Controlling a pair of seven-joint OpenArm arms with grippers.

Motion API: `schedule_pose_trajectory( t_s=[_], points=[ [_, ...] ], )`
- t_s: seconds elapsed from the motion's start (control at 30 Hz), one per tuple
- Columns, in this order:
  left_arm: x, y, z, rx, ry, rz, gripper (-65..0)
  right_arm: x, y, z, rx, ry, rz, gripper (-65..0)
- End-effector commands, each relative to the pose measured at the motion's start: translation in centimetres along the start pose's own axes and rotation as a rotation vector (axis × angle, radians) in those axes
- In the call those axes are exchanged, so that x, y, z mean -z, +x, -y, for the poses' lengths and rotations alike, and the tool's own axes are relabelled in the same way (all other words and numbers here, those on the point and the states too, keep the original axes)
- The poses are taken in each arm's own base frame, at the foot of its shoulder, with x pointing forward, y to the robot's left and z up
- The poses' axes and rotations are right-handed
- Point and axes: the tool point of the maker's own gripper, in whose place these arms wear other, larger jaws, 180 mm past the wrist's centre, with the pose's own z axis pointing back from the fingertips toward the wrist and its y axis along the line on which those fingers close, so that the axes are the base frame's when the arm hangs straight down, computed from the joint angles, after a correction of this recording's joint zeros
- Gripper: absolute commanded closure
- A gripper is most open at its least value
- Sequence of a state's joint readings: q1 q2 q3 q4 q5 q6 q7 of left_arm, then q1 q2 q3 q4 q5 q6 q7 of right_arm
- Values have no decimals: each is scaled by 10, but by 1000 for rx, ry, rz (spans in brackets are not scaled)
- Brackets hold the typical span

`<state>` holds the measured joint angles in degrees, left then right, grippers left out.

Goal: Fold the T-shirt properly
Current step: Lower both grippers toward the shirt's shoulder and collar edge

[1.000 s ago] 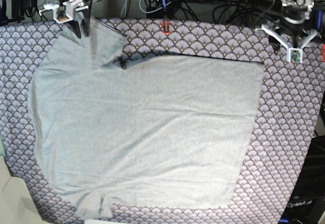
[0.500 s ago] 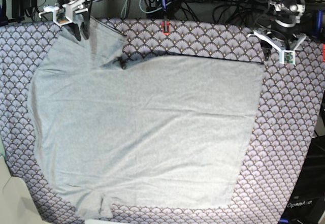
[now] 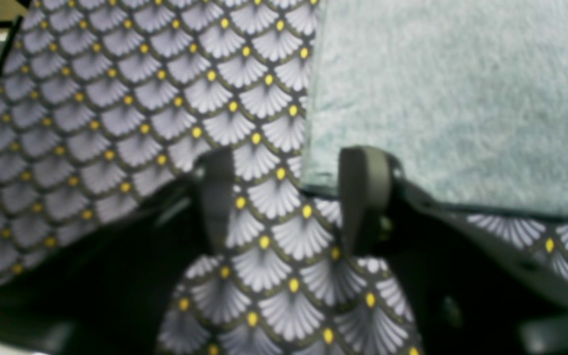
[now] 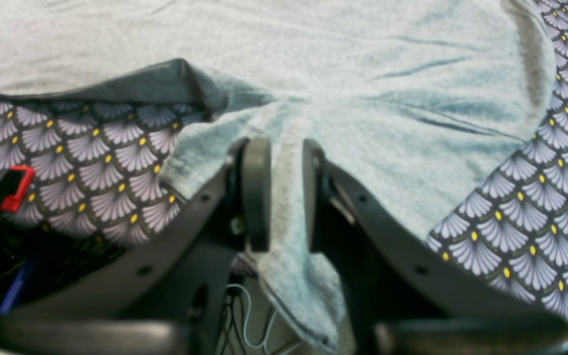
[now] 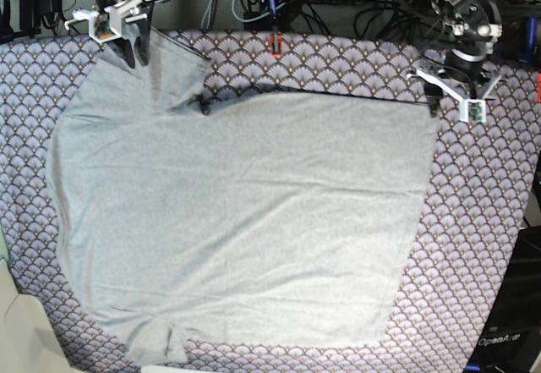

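Purple scallop-patterned tablecloth (image 5: 490, 221) covered across most of its width by the grey T-shirt (image 5: 245, 212), sleeve at the far-left corner below the part-open jaws of the right gripper (image 4: 280, 197), left gripper (image 3: 284, 197) held wide open and empty, straddling the shirt's far-right corner

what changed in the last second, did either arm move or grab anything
The left gripper moved in from above the tablecloth's far right part toward the T-shirt's far right corner and now hangs open at that corner, holding nothing. The right gripper stayed put, part open above the sleeve. The shirt lies as it did on the tablecloth.
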<state>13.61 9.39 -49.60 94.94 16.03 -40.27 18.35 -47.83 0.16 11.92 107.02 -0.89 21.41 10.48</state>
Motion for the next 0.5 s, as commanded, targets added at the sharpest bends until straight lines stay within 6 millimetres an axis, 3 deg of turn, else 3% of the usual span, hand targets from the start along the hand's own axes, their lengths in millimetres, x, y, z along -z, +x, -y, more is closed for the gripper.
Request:
schedule_pose_trajectory(
  t_s=[0.0,0.1,0.33,0.47],
  points=[
    [-1,11,-4,-3,8,42,-395,-3,8,-1,3,8,30,-139],
    [3,8,-1,-13,-1,35,-434,-3,8,0,2,7,29,-139],
    [11,-7,7,-44,-27,-1,-436,-3,8,0,2,7,29,-139],
    [17,-9,21,-44,-67,-7,-436,-3,8,0,2,7,29,-139]
  ],
)
